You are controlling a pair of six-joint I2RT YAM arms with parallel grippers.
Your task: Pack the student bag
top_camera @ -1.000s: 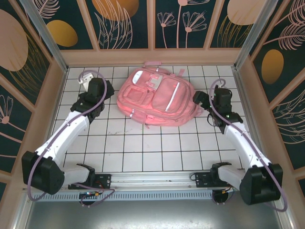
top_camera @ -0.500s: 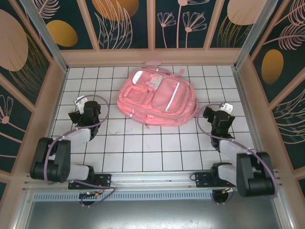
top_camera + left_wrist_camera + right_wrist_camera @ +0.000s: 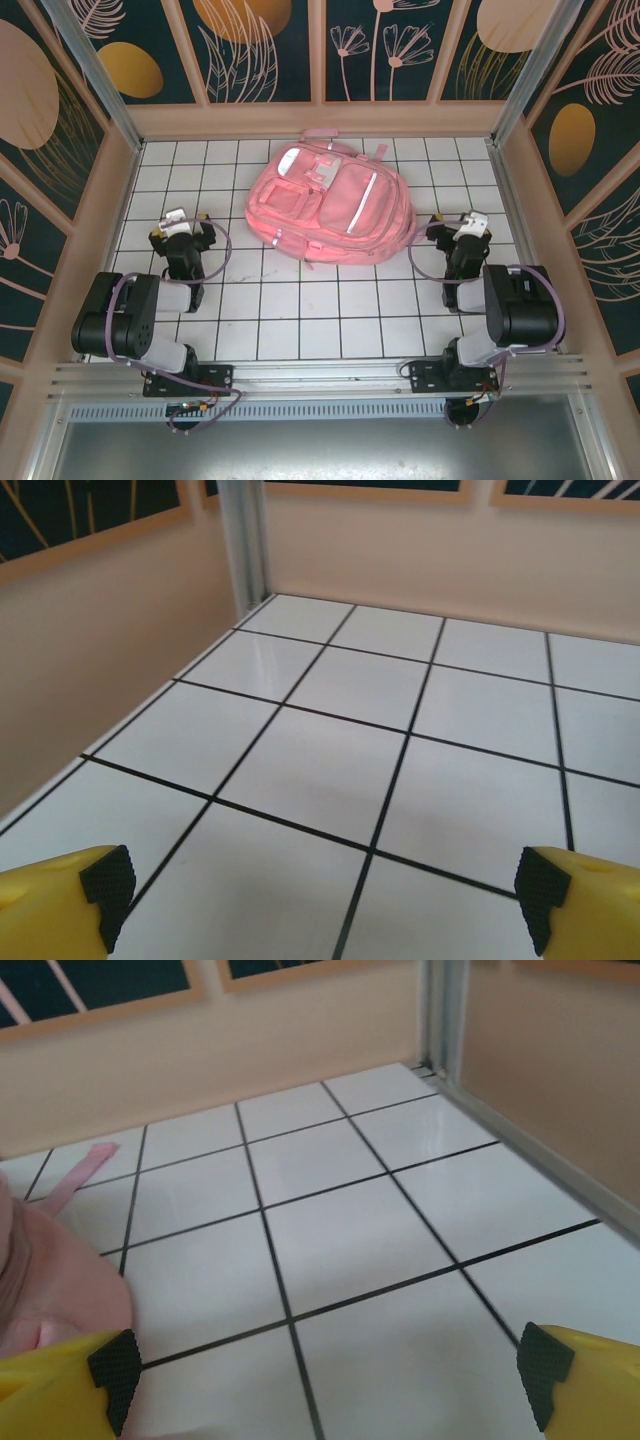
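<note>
The student bag lay flat on the white tiled table, front pockets up, roughly midway between the two arms. The left gripper sat well off the bag's left side, apart from it, its yellow, black-padded fingers spread wide over bare tile with nothing between them. The right gripper sat near the bag's right side without touching it, likewise released and empty, with the bag's pink edge and a strap at the left of its wrist view.
</note>
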